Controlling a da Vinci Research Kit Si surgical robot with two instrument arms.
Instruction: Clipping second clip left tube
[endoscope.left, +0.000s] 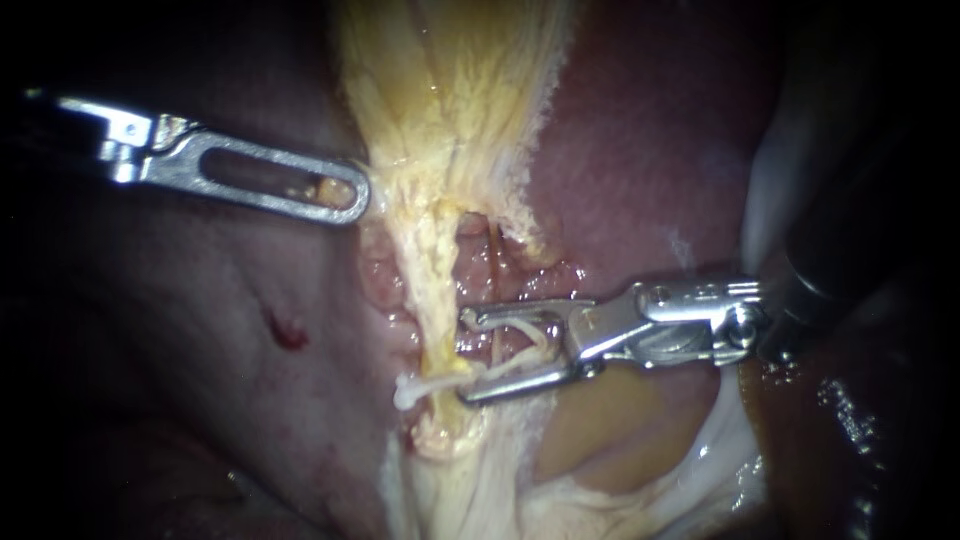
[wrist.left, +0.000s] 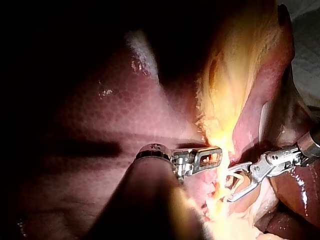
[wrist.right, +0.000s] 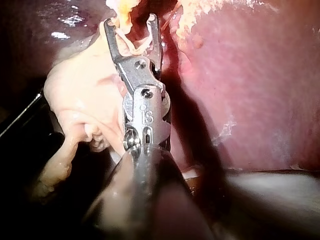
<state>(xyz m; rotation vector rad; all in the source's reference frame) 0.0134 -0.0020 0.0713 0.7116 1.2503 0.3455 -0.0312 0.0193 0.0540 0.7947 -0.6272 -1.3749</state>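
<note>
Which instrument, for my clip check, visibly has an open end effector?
The right instrument, gaping beside the yellow tube; the left instrument sits higher up.

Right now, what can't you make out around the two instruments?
Endoscope view: pale strands between the right instrument's open jaws, too fine to tell tube from clip.
Left wrist view: tissue ahead of the left instrument, lost in glare.
Right wrist view: tissue past the jaws, cut by the edge.

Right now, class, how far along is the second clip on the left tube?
Done: one white clip looks seated across the left tube. In hand: the right instrument has its open jaws just right of the tube, not yet around it. Left: bringing the jaws around the tube and closing them; no second clip is seated yet.
</note>
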